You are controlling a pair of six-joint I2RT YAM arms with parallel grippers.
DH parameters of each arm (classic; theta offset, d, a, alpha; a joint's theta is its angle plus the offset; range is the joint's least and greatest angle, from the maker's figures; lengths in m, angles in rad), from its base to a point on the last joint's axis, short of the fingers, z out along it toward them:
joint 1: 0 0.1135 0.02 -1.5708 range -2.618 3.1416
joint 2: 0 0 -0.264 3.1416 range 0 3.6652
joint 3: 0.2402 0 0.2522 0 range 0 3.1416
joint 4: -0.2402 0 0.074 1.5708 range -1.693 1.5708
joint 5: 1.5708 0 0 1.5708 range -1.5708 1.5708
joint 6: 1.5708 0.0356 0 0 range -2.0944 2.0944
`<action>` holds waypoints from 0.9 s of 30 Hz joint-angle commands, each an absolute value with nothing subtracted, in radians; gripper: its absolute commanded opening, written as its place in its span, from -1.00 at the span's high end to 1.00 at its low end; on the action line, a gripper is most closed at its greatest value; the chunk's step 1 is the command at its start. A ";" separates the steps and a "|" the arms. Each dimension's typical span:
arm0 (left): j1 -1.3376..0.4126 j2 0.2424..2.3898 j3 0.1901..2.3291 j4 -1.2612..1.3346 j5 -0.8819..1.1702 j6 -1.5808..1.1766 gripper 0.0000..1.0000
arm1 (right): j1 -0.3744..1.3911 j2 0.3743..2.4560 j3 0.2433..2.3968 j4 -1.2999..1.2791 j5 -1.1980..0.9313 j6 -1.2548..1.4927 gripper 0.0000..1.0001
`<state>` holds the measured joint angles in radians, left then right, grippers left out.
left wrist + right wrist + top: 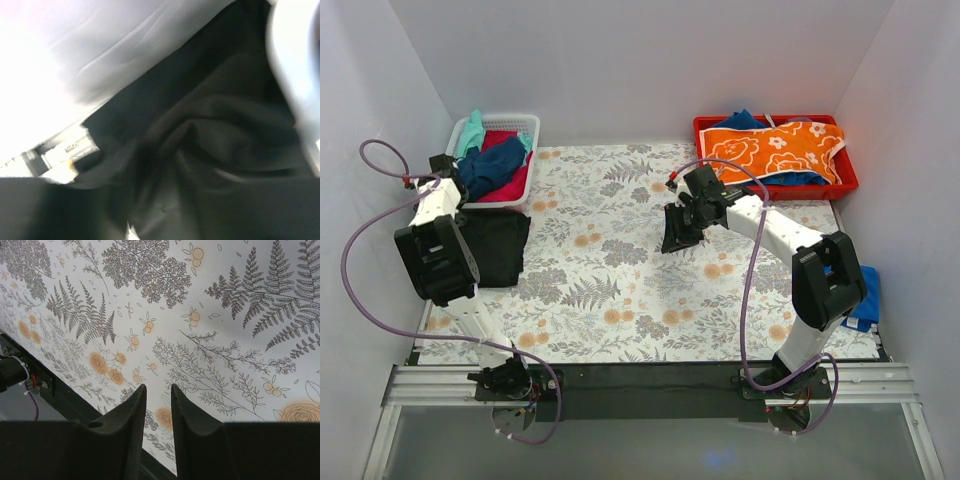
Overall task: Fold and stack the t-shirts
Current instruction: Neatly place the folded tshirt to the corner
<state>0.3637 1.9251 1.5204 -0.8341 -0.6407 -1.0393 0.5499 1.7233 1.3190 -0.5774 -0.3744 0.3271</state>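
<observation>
No writing, number, brand or sign can be read in any view (the table covering bears only grey fern and orange flower prints, no letters). The black t-shirt fills the left wrist view as plain, blurred cloth, with no legible label showing.

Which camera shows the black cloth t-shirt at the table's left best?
Top external: the black cloth t-shirt lies beside the white plastic basket, position clear. Left wrist gives only a blurred close-up of its folds; right wrist shows none.
</observation>
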 commanded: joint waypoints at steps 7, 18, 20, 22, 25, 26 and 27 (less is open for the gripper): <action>0.364 1.866 1.592 -0.831 -0.624 -1.120 -0.64 | 0.546 1.747 1.368 -0.574 -0.411 0.356 0.36; 0.192 1.577 1.522 -0.850 -0.502 -1.143 -0.67 | 0.546 1.715 1.361 -0.565 -0.327 0.342 0.36; 0.154 1.536 1.503 -0.844 -0.348 -1.140 -0.62 | 0.546 1.703 1.355 -0.561 -0.315 0.342 0.36; 0.127 1.479 1.462 -0.828 -0.243 -1.149 -0.63 | 0.546 1.692 1.345 -0.558 -0.295 0.342 0.36; 0.065 1.375 1.375 -0.763 -0.071 -1.128 -0.64 | 0.546 1.660 1.335 -0.557 -0.252 0.341 0.36; 0.048 1.347 1.355 -0.747 -0.004 -1.120 -0.65 | 0.546 1.639 1.330 -0.557 -0.236 0.338 0.36; 0.031 1.321 1.338 -0.730 0.041 -1.120 -0.65 | 0.546 1.625 1.324 -0.557 -0.204 0.330 0.35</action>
<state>0.0853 1.4162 1.4124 -0.7876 -0.2382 -1.1339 0.5499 1.7237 1.3258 -0.5758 -0.2882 0.3424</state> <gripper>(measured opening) 0.822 0.322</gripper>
